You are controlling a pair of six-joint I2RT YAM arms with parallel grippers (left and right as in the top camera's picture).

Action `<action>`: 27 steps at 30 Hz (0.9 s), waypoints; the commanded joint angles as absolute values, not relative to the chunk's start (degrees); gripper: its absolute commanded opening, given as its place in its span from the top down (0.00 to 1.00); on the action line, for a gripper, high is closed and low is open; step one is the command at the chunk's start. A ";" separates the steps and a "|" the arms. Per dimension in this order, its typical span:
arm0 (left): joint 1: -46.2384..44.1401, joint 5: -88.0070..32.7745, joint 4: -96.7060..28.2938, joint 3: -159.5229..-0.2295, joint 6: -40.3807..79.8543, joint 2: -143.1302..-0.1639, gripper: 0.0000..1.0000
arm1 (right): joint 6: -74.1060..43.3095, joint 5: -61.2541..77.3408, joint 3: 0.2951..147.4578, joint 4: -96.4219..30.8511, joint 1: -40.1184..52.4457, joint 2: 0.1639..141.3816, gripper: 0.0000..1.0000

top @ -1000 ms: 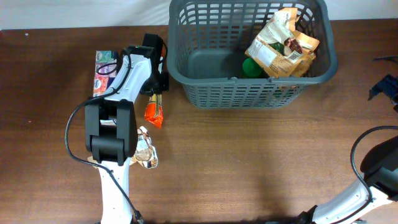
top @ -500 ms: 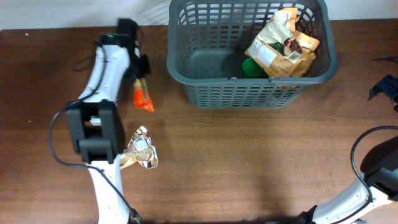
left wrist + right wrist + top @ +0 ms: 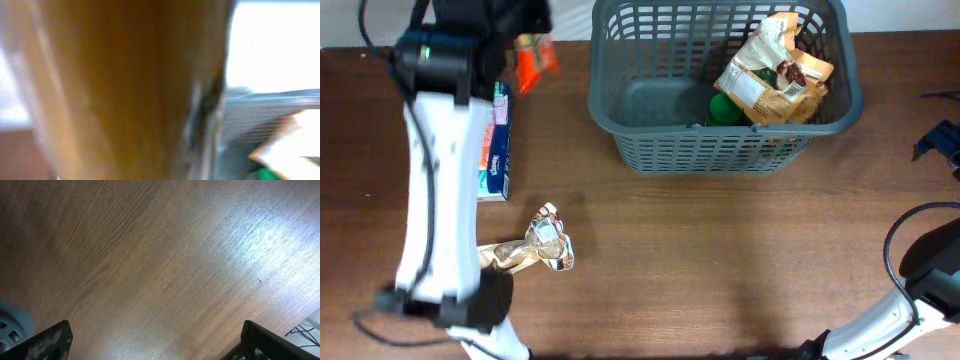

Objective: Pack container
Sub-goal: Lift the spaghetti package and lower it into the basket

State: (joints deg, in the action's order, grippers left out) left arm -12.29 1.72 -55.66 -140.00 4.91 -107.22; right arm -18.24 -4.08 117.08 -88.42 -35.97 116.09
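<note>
The dark gray lattice basket (image 3: 650, 140) stands at the back right of centre. It holds tan snack bags (image 3: 775, 70) and a green item (image 3: 723, 108). My left gripper (image 3: 517, 28) is raised high, left of the basket's rim, shut on an orange packet (image 3: 533, 60) that hangs below it. In the left wrist view the packet (image 3: 125, 90) is a blurred orange-brown mass filling most of the frame, with the basket (image 3: 260, 115) at the right. My right gripper (image 3: 157, 347) is open and empty over bare wood, and shows at the overhead view's right edge (image 3: 940, 138).
A blue and orange box (image 3: 496, 140) lies on the table left of the basket. A crumpled silver and gold pouch (image 3: 546, 246) lies nearer the front left. The left arm's white links (image 3: 430, 200) run over the table's left side.
My left arm has lifted the orange packet off the table, swinging left and then high up by the basket's left rim. The blue box under the arm is now uncovered. The right arm is unchanged.
</note>
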 commanded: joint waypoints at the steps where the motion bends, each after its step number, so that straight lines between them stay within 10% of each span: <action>1: -17.78 1.23 -52.07 -142.52 -6.28 -101.95 0.98 | -18.94 -4.56 116.77 -88.44 -36.03 115.87 0.01; 27: -28.56 -18.92 -35.81 -142.50 -6.92 -122.43 0.98 | -18.94 -4.56 116.77 -88.44 -36.03 115.87 0.01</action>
